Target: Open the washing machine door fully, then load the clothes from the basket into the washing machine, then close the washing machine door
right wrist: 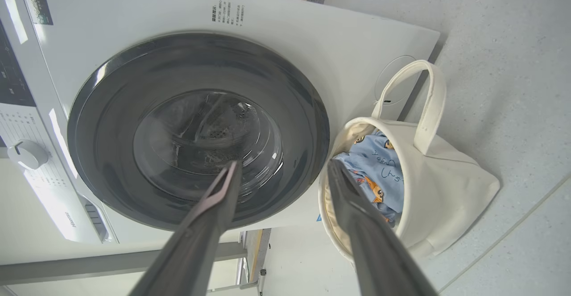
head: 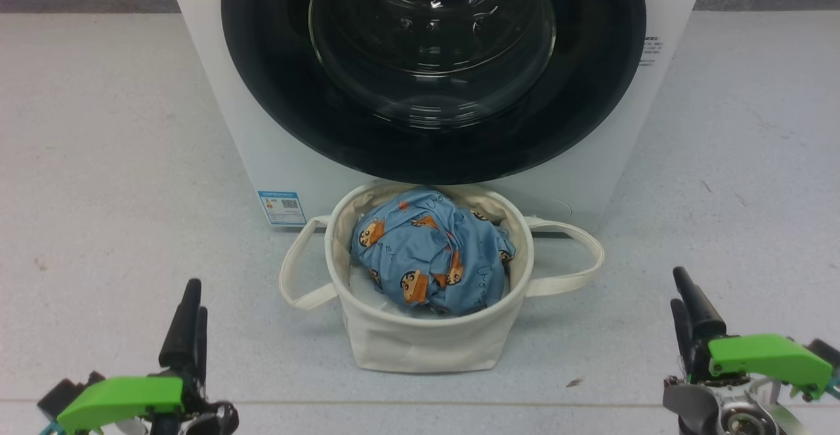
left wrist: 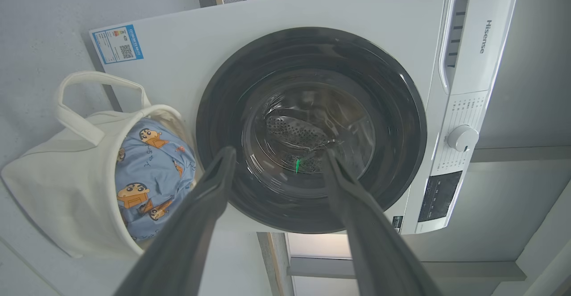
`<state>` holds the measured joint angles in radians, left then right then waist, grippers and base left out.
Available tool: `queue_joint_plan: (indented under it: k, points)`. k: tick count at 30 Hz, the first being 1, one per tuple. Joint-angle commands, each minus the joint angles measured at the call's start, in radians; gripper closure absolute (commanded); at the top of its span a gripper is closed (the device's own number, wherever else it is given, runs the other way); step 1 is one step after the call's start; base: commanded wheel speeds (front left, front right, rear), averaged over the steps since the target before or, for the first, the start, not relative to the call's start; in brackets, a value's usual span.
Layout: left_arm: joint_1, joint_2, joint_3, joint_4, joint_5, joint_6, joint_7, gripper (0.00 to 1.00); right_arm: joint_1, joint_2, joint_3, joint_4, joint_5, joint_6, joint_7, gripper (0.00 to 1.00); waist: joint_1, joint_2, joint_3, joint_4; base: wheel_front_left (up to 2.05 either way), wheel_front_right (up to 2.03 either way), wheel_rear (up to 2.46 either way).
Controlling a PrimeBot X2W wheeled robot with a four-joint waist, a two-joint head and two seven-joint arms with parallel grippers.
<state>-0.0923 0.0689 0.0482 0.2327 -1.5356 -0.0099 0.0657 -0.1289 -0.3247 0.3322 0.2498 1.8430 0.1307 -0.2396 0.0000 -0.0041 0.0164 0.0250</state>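
Black-rimmed glass washing machine door (head: 433,61) shut behind the cream canvas basket (head: 426,346), parked close, seemingly for a short carry of its blue cartoon-print clothes (head: 430,258). Flanking the basket, left gripper (left wrist: 277,153) and right gripper (right wrist: 284,164) hover, fingers apart.

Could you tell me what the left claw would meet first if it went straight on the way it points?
Probably the washing machine door, shut: the open left claw frames its glass centre in the wrist view. The basket sits aside.
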Motion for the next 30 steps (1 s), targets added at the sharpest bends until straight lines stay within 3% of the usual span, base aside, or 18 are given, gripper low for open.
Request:
queue_joint_plan:
  k: [1,14,30]
  points:
    - [-0.064,0.028,0.0,-0.037,0.038,-0.009,-0.018,0.0,-0.062,-0.023,0.002,-0.026,-0.052,0.0,-0.01,0.0,0.0,-0.0004,0.002,0.002,0.0,0.0,0.0]
    - [-0.099,0.092,-0.097,-0.023,0.325,0.02,-0.089,0.0,-0.099,-0.004,0.012,-0.001,-0.381,0.0,-0.013,0.0,0.0,-0.0004,0.011,0.011,0.0,0.0,0.0]
    - [-0.135,0.117,-0.117,-0.015,0.516,-0.001,-0.133,0.0,-0.127,0.006,0.017,0.017,-0.603,0.0,0.002,0.0,0.0,-0.0004,0.012,0.027,0.0,0.0,0.0]
